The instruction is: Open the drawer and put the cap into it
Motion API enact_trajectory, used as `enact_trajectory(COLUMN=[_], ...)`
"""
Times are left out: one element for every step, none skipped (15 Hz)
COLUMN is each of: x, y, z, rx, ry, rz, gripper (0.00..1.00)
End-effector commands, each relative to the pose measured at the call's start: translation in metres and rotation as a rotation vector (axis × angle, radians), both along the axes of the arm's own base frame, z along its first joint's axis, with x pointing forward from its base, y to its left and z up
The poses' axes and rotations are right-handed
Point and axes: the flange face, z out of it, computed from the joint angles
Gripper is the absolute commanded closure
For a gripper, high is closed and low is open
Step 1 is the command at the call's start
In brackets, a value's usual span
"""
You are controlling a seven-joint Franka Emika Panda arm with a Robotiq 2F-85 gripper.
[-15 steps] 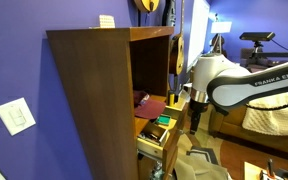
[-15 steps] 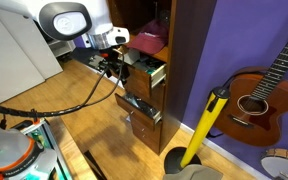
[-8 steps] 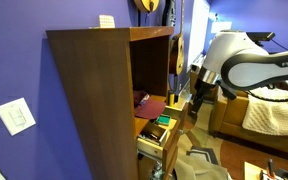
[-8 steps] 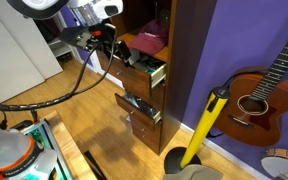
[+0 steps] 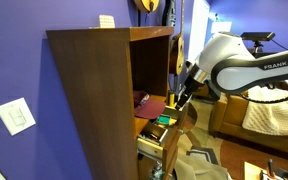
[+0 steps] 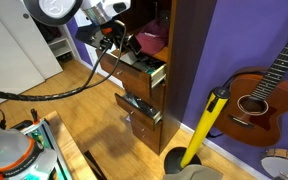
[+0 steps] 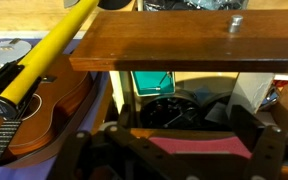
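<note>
The maroon cap [image 5: 148,103] lies on the cabinet shelf just above the open drawer [image 5: 160,127]; both also show in an exterior view as the cap [image 6: 149,42] and the drawer [image 6: 144,70]. The drawer is pulled out and holds a teal box and dark items. My gripper [image 5: 182,99] hangs in front of the cabinet at cap height, close to the cap; it also shows in an exterior view [image 6: 124,47]. In the wrist view the gripper [image 7: 179,162] has its fingers spread wide, with the cap [image 7: 194,145] seen between them and the drawer front [image 7: 184,45] beyond.
A lower drawer [image 6: 139,106] also stands partly out with clutter in it. A yellow-and-black stand [image 6: 206,125] and a guitar [image 6: 259,95] lean by the purple wall beside the cabinet. A couch [image 5: 269,115] is behind the arm.
The arm has risen from drawer height and swung in toward the cabinet; the gripper now sits level with the cap and nearer to it. Cap and drawer have not moved.
</note>
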Motion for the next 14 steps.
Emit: enact_trajectory(x=[0.021,0.024,0.027,0.029,0.029,0.029,0.028,0.027,0.025,0.023,0.020,0.019,0.017,0.016], y=[0.008,0.010,0.012,0.015,0.017,0.019,0.021,0.022,0.022,0.023,0.022,0.022,0.022,0.021], z=[-0.019,-0.023,-0.027,-0.031,-0.035,-0.039,-0.042,-0.044,-0.045,-0.047,-0.048,-0.049,-0.051,-0.050], rx=[0.042,0.049,0.056,0.068,0.077,0.080,0.085,0.088,0.083,0.086,0.089,0.091,0.092,0.093], ry=[-0.015,-0.021,-0.021,-0.012,0.008,0.039,0.057,0.077,0.099,0.119,0.139,0.163,0.187,0.198], rz=[-0.004,-0.002,0.001,0.007,0.010,0.016,0.015,0.022,0.020,0.024,0.031,0.034,0.036,0.042], gripper=[0.00,0.00,0.00,0.00,0.00,0.00,0.00,0.00,0.00,0.00,0.00,0.00,0.00,0.00])
